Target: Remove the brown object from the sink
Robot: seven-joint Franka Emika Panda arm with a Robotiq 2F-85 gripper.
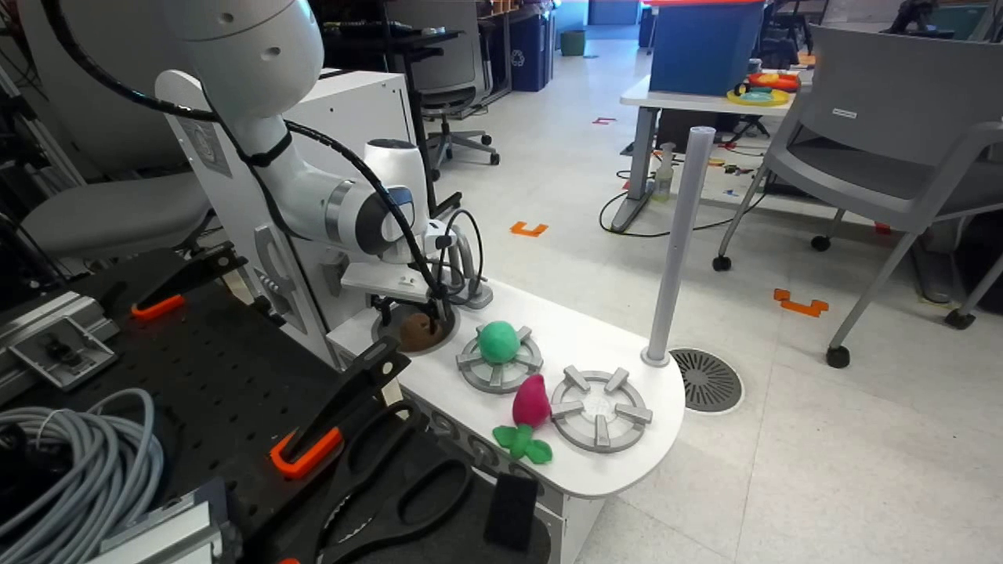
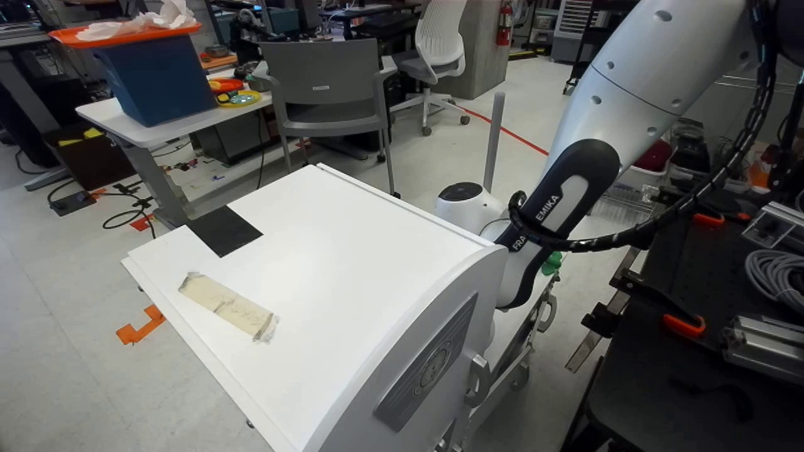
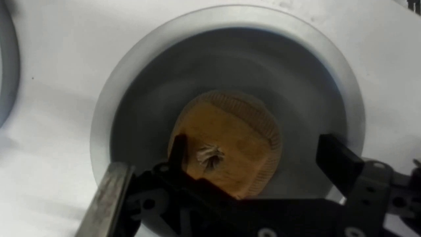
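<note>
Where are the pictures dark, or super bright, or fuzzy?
In the wrist view, the gripper looks mostly black, the sink is dim inside, and the grey curved piece at the left edge is fuzzy; in an exterior view, the brown object looks dark; in an exterior view, the white panel is very bright.

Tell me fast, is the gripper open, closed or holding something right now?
Gripper: open, jaws apart, holding nothing; the brown object sits in the sink.

Brown object: one. Sink: one. Green ball: one. Burner grates: two. Magenta object: one.
</note>
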